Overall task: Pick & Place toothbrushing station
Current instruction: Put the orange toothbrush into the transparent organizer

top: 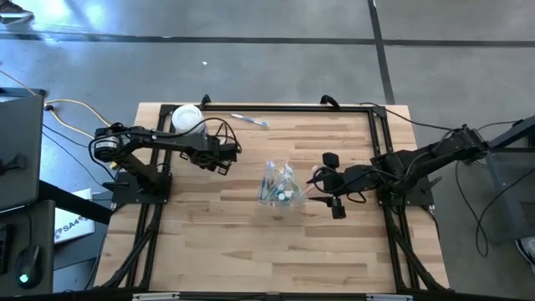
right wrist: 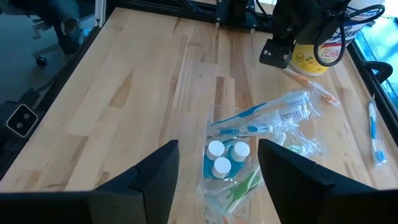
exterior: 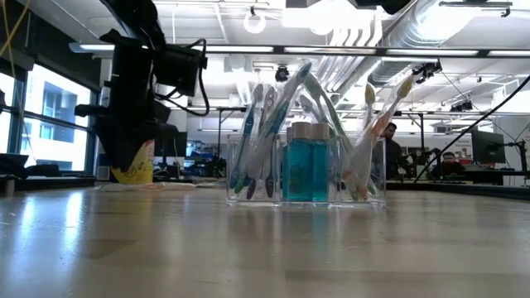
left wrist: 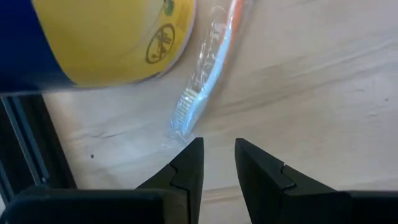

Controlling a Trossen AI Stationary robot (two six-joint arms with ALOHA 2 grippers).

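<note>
The clear cup stands upright on the table's middle. It holds several wrapped pastel toothbrushes and white-capped tubes. My right gripper is half open, just right of the cup, and its fingers point at the cup without touching it. My left gripper hovers at the far left, open by a narrow gap and empty. It is near a wrapped orange-handled toothbrush that lies flat on the table beside the yellow-labelled canister.
The white-lidded canister stands at the far left corner. A loose blue toothbrush lies near the far edge. A black frame runs along the table's far side and both short sides. Bare wood lies toward the near edge.
</note>
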